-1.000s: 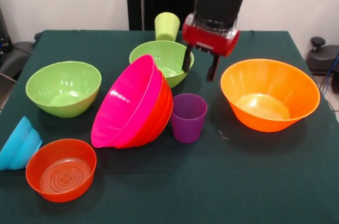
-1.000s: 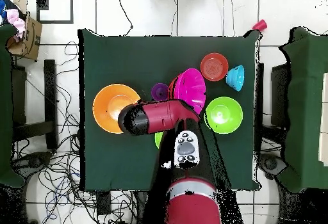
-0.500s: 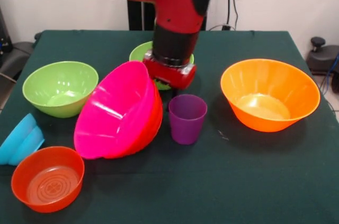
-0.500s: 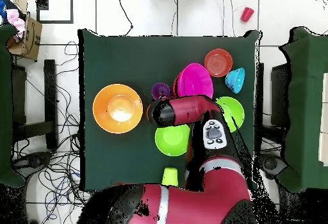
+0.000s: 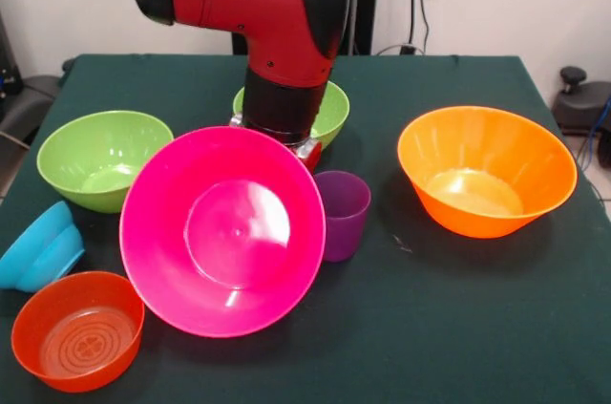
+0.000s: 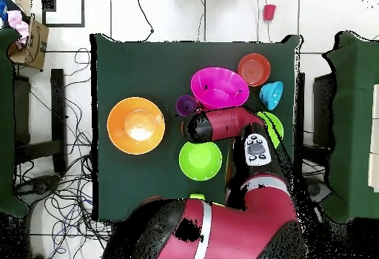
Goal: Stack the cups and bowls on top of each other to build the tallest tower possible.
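A: Bowls first: the pink bowl stands tilted on its side mid-tabletop, mouth facing the camera, the arm right behind it.
B: Any tower?
A: None showing. The orange bowl, green bowls and purple cup sit separately. Jaws hidden; can't tell their state.

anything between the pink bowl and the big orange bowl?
The purple cup stands just beside the pink bowl, on the side toward the big orange bowl. Past the cup, the table shows nothing else between them. The gripper is hidden behind the pink bowl.
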Available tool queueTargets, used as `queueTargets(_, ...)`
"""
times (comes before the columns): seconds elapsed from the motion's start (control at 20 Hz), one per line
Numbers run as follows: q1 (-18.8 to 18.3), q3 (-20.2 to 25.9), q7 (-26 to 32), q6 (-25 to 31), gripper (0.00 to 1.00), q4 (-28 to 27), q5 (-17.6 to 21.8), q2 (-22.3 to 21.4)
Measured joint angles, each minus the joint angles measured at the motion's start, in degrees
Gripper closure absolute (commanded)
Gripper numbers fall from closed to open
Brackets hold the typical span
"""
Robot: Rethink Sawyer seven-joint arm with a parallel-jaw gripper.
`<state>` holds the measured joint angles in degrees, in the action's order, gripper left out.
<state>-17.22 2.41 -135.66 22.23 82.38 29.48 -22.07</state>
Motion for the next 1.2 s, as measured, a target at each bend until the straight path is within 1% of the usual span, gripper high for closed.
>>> queueTargets(0.55, 1.6, 0.0, 0.0, 0.0, 0.0, -0.1, 0.0, -0.7)
queueTargets(0.8, 3.5, 0.0, 0.0, 0.0, 0.0, 0.0, -0.3, -1.7)
queueTargets(0.95, 5.1, 0.1, 0.0, 0.0, 0.0, 0.4, -1.2, -2.6)
queueTargets(1.2, 7.5, 0.5, 0.0, 0.0, 0.0, 1.7, -4.1, -4.0)
